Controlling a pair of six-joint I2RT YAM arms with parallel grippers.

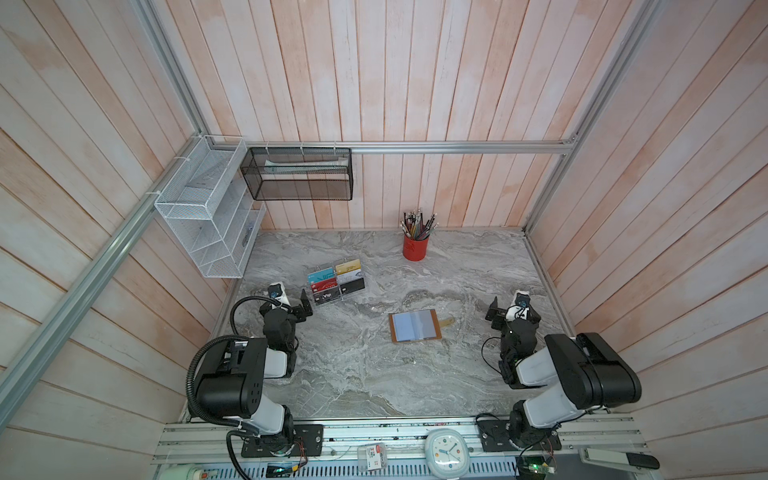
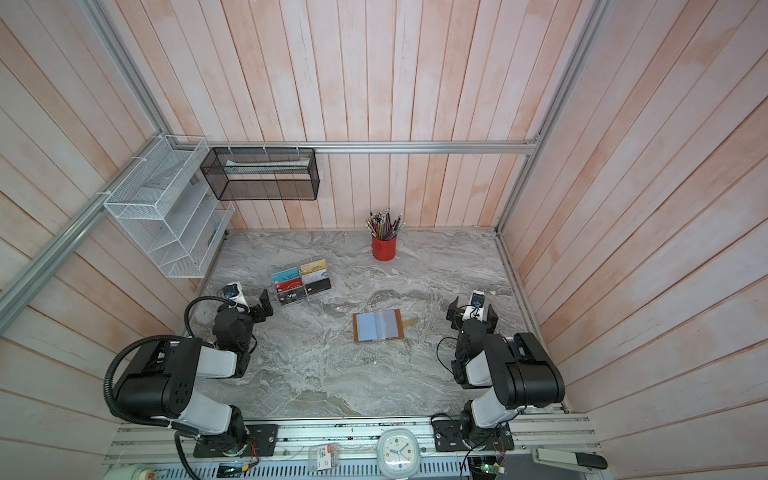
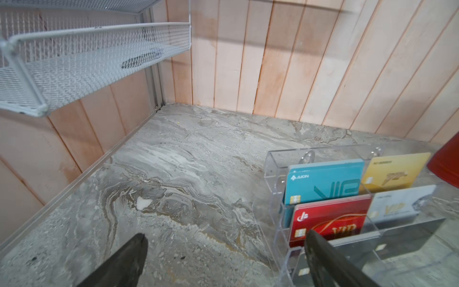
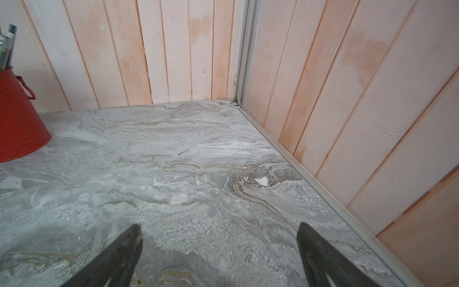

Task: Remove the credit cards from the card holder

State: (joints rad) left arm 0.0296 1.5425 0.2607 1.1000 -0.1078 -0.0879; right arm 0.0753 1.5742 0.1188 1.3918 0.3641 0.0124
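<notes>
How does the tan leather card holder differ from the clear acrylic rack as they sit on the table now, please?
The card holder is tan leather with pale sleeves; the acrylic rack is clear plastic. The card holder lies open and flat; the rack rises in tiers. The card holder's sleeves look empty; the rack's tiers are filled, the gold card in the top one. Both rest on the marble table.

Soft even light, wide-angle edge distortion

Grey marbled table (image 1: 357, 374) carries an open card holder (image 1: 415, 326) mid-surface, a clear rack (image 3: 342, 154) left-back of it, and a red pencil cup (image 1: 414, 249) near the back wall.
</notes>
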